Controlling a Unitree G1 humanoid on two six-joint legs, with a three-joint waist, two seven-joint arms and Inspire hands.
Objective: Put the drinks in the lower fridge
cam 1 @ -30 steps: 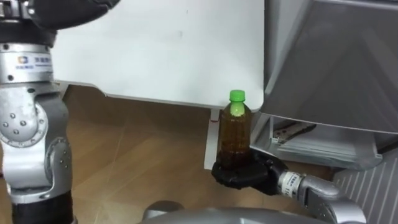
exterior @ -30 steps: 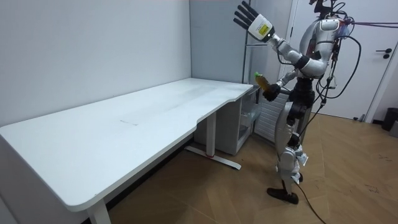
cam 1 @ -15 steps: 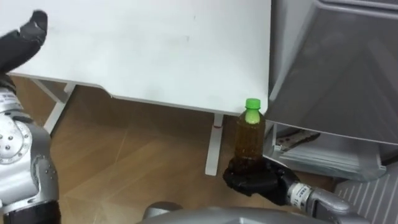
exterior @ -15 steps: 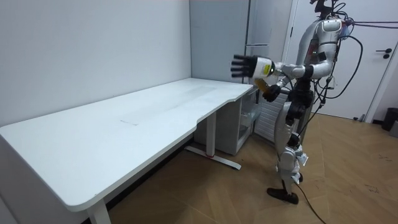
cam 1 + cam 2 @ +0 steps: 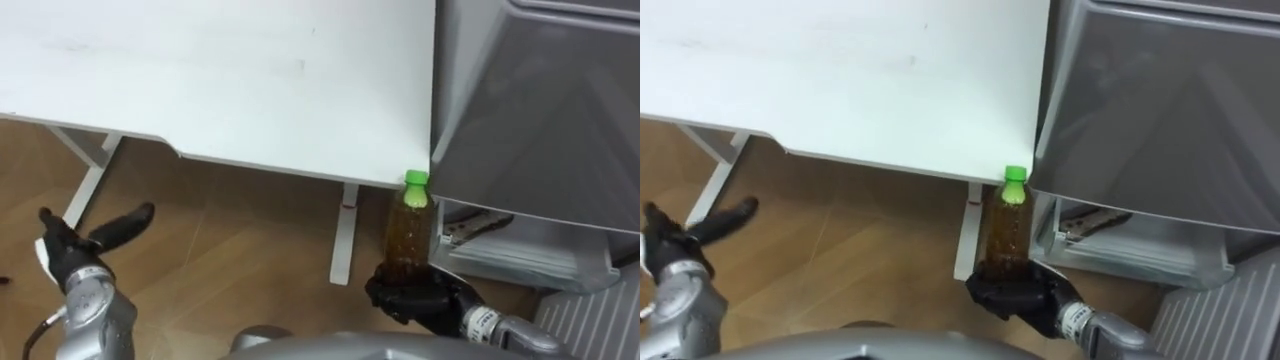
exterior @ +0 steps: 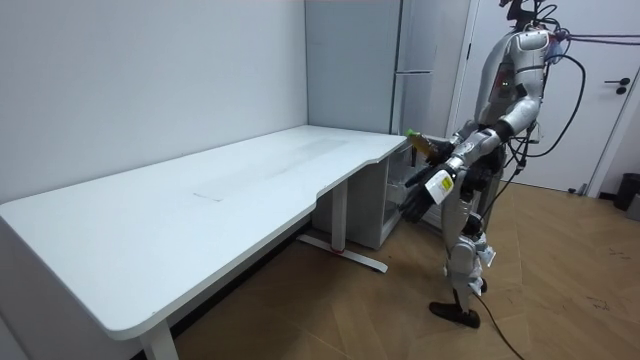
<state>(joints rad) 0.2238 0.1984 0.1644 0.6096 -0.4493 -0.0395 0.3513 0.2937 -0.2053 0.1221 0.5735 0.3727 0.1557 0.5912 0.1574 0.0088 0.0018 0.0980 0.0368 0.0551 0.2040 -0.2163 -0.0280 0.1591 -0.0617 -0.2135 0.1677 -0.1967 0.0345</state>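
Left eye view: right hand point(image 5: 410, 298) clamped round bottom of bottle point(image 5: 406, 235). Bottle stands upright, green cap on top. Left hand point(image 5: 75, 250) low at left, fingers apart, empty.
Room view: robot stands by table point(image 6: 200, 200) end, facing fridge.
Right eye view: open lower fridge point(image 5: 1120, 250) lies just right of bottle, so right hand is nearer.

"Can you see the base of the bottle point(image 5: 408, 235)?"
"No, the curled fingers of the right hand point(image 5: 412, 297) cover it."
"And the fridge point(image 5: 540, 110) above that hand?"
"It's cut off at the top and right edges. The dark shape point(image 5: 470, 213) just up and right of the hand is unclear."
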